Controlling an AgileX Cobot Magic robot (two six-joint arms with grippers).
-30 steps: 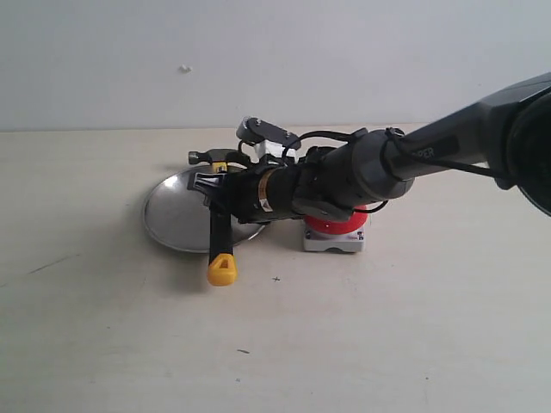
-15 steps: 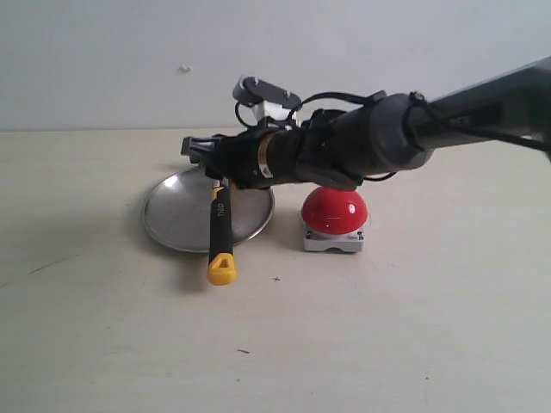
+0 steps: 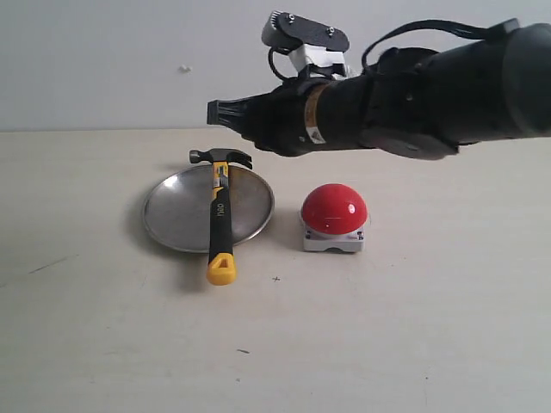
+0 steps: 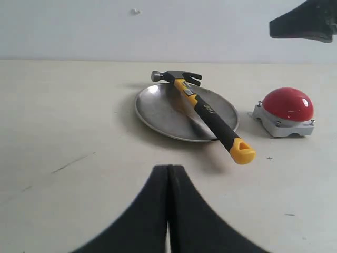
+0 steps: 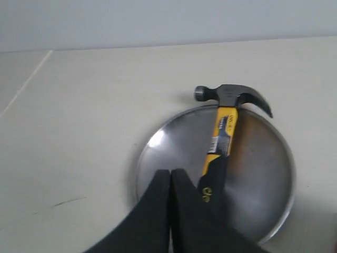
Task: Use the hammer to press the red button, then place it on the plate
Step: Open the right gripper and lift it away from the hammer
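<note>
While your left gripper sits closed and empty, the hammer lies across the plate, yellow butt past the rim. Your right gripper hangs closed and empty above it; the button stands just right of the plate.

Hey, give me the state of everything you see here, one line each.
hammer, lying across the plate, yellow butt overhanging the rim, not held
plate, right way up, hammer resting on it
red button, nothing touching it
right tool, shut, empty, up in the air
left tool, shut, empty
</note>
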